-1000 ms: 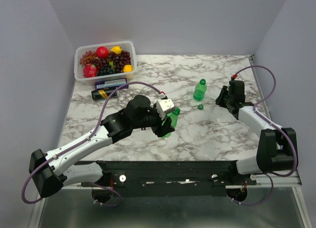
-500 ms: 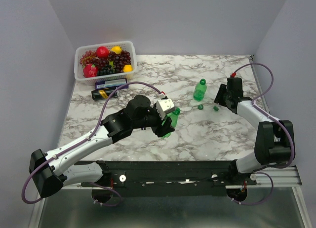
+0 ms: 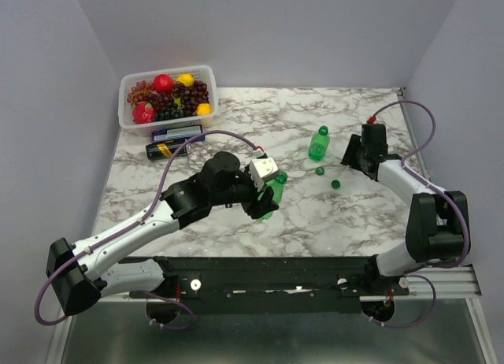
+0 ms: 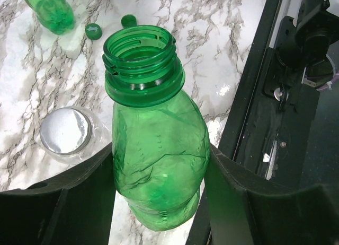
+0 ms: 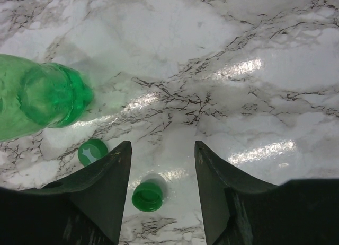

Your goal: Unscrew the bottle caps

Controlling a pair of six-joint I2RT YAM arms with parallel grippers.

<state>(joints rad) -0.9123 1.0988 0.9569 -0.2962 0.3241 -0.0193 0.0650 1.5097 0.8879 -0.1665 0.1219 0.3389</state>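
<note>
Top external view: the marble table [image 3: 236, 112] is walled in on its left, far and right sides, and a black rail [image 3: 260, 268] runs along its near edge. Bare marble stretches across the far middle and along the near right, between the two arms.

The left arm reaches in diagonally from the near left corner. The left gripper [image 3: 266, 197] is clamped on the body of a green bottle [image 3: 273, 192], one finger on each side. The left wrist view shows this bottle's threaded mouth open, with no cap on it, and the rail just beside it.

The right arm runs along the right edge. The right gripper [image 3: 352, 153] has its fingers apart, with nothing between them.

A white basket [image 3: 126, 116] in the far left corner holds grapes and other red and yellow fruit. Just in front of it are a blue box [image 3: 177, 132] and a dark can [image 3: 165, 149] lying on its side.

A second green bottle [image 3: 318, 145] stands to the left of the right gripper, well apart from the held one. A squat clear bottle [image 4: 98, 136] with its silvery cap [image 4: 66, 131] on stands close beside the left finger.

Two green caps [image 3: 320, 171] lie loose on the marble near the standing bottle. In the right wrist view, the nearer cap [image 5: 147, 196] lies on the table in the gap between the spread fingers. The other cap [image 5: 92, 151] lies just outside one finger.
</note>
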